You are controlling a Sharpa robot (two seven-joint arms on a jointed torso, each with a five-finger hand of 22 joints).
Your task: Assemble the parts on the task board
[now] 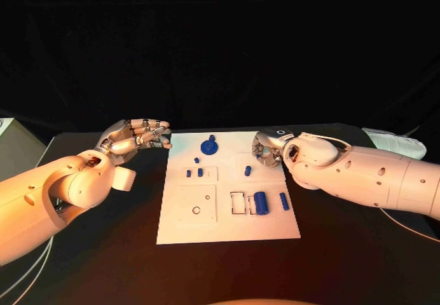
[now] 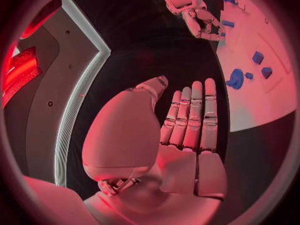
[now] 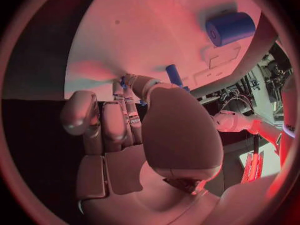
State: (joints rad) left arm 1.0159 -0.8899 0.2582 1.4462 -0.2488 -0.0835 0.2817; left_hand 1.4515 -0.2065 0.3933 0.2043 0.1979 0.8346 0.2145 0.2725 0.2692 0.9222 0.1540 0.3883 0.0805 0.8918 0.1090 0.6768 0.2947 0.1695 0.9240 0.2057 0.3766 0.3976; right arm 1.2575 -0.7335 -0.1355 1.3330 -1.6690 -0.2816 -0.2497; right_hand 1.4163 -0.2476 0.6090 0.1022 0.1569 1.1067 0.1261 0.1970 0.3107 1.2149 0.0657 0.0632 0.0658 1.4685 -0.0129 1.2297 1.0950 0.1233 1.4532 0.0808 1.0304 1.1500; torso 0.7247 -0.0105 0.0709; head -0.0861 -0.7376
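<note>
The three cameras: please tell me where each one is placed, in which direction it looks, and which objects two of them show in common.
Head view: sits on the robot's head, looks down at the task board; both arms enter, left hand and right hand.
Left wrist view: sits behind the left hand, looks past its straight fingers to the board.
Right wrist view: sits behind the right hand, looks across the board.
Shared: the round blue part; the blue cylinder.

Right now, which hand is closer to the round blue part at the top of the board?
Right. The right hand hovers over the task board's far right corner, beside the round blue part. The left hand hangs off the board's left edge, farther away.
</note>
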